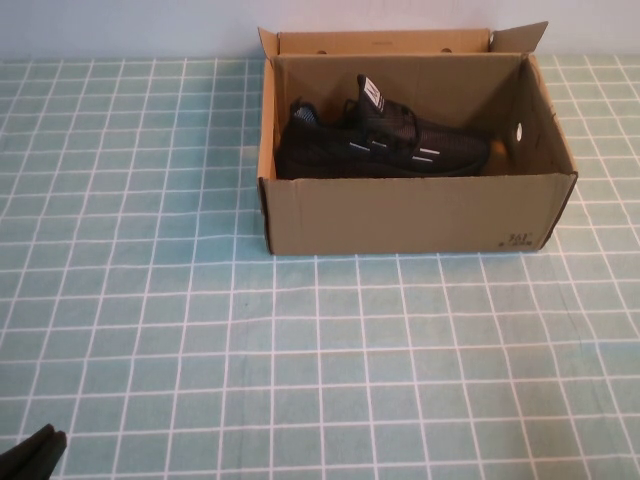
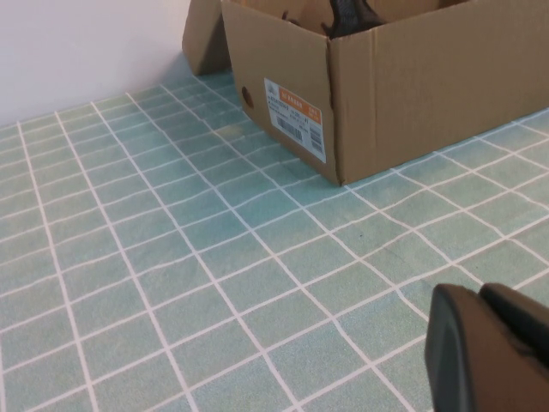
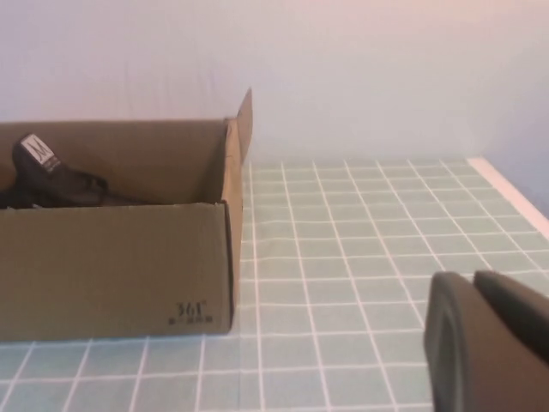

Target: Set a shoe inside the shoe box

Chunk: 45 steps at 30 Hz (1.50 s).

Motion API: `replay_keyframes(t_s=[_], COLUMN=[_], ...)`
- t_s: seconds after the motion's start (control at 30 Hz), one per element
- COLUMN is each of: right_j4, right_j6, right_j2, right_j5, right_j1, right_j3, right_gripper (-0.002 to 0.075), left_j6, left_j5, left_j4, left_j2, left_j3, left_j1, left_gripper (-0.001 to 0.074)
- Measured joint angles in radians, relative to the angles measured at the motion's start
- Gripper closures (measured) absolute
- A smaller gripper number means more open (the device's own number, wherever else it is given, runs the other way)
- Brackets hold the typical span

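The black knit shoe (image 1: 385,143) lies on its sole inside the brown cardboard shoe box (image 1: 410,215), toe to the right and white-marked tongue up. The box stands open at the far middle of the table. The shoe's top shows over the box wall in the left wrist view (image 2: 347,15) and the right wrist view (image 3: 51,176). My left gripper (image 1: 35,455) is at the near left corner, far from the box, its fingers together and empty (image 2: 480,300). My right gripper (image 3: 467,287) is out of the high view; it is shut and empty, to the right of the box.
The table is covered with a teal cloth with a white grid (image 1: 320,350). A pale wall stands behind the box. The table's right edge (image 3: 515,193) shows in the right wrist view. A white and orange label (image 2: 294,118) is on the box's left side.
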<state>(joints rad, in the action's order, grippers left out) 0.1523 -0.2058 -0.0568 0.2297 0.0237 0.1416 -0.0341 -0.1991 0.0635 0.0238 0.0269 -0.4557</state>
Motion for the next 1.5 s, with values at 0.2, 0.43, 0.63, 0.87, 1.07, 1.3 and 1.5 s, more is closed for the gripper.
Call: replay_keyframes(t_s=[0.2, 0.43, 0.63, 0.87, 1.07, 1.3, 1.5], right_j4=[0.000, 0.000, 0.014, 0.023, 0.025, 0.025, 0.025], right_j6=[0.000, 0.011, 0.015, 0.015, 0.016, 0.017, 0.017], right_j2=[0.048, 0.064, 0.064, 0.064, 0.065, 0.065, 0.065], right_j5=[-0.170, -0.080, 0.091, 0.164, 0.165, 0.166, 0.166], right_j1=[-0.005, -0.005, -0.005, -0.005, -0.005, -0.005, -0.005], right_j3=[-0.154, -0.167, -0.169, -0.169, -0.169, -0.169, -0.169], right_gripper=[0.0734, 0.0734, 0.0734, 0.0734, 0.0734, 0.0734, 0.0734], left_j6=[0.000, 0.000, 0.000, 0.000, 0.000, 0.000, 0.000], left_j5=[0.000, 0.000, 0.000, 0.000, 0.000, 0.000, 0.000], left_j4=[0.000, 0.000, 0.000, 0.000, 0.000, 0.000, 0.000], left_j2=[0.000, 0.000, 0.000, 0.000, 0.000, 0.000, 0.000], left_j3=[0.000, 0.000, 0.000, 0.000, 0.000, 0.000, 0.000], left_j1=[0.000, 0.000, 0.000, 0.000, 0.000, 0.000, 0.000], left_gripper=[0.0738, 0.0738, 0.0738, 0.0738, 0.0738, 0.0738, 0.0738])
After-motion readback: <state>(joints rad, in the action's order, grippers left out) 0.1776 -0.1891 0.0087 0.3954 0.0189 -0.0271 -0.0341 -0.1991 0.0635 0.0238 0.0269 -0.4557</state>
